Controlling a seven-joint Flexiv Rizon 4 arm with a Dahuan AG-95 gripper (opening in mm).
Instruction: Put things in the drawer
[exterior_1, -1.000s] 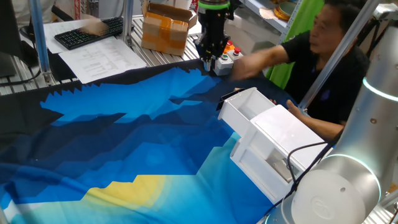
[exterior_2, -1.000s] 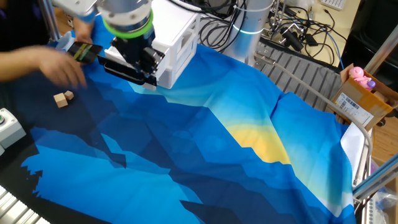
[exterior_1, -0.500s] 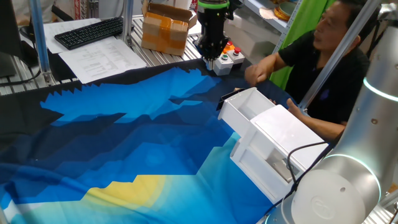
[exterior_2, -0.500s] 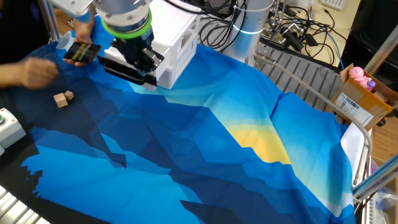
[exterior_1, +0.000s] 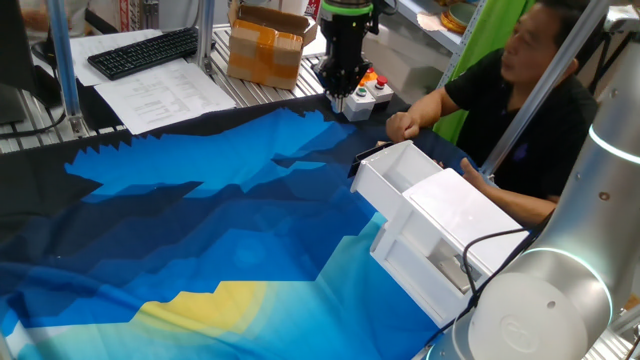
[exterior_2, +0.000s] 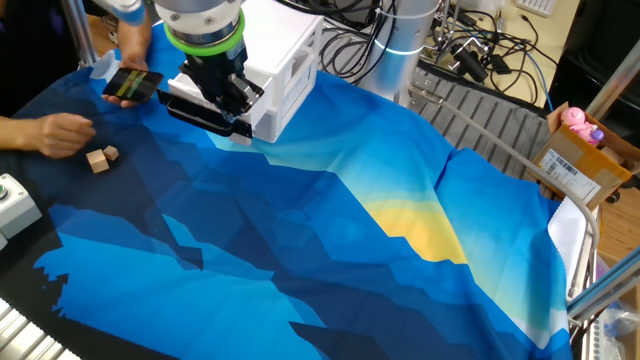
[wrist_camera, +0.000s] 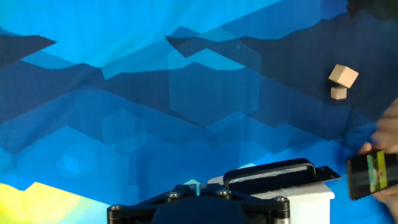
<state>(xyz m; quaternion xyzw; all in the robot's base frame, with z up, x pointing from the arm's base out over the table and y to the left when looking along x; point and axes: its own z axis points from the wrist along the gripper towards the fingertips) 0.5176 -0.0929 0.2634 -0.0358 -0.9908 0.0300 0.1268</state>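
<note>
**Inspector:** Report the gripper's condition.

**Operator:** I see my black two-finger gripper (exterior_2: 236, 108) hanging above the blue patterned cloth on the worktop (exterior_2: 330, 230), just beside the small glossy white cabinet (exterior_2: 280, 70). Its jaws are closed; nothing is visibly held.

**Inspector:** Location of the blocks?

**Operator:** The light-tan wooden cube (wrist_camera: 343, 75) sits at two o'clock in my hand view, the much smaller wooden piece (wrist_camera: 338, 93) touching it. A person's hand (exterior_2: 58, 133) rests near them.

**Inspector:** The drawer?

**Operator:** The white sliding drawer (exterior_1: 392, 175) is pulled open, well apart from both blocks.
</note>
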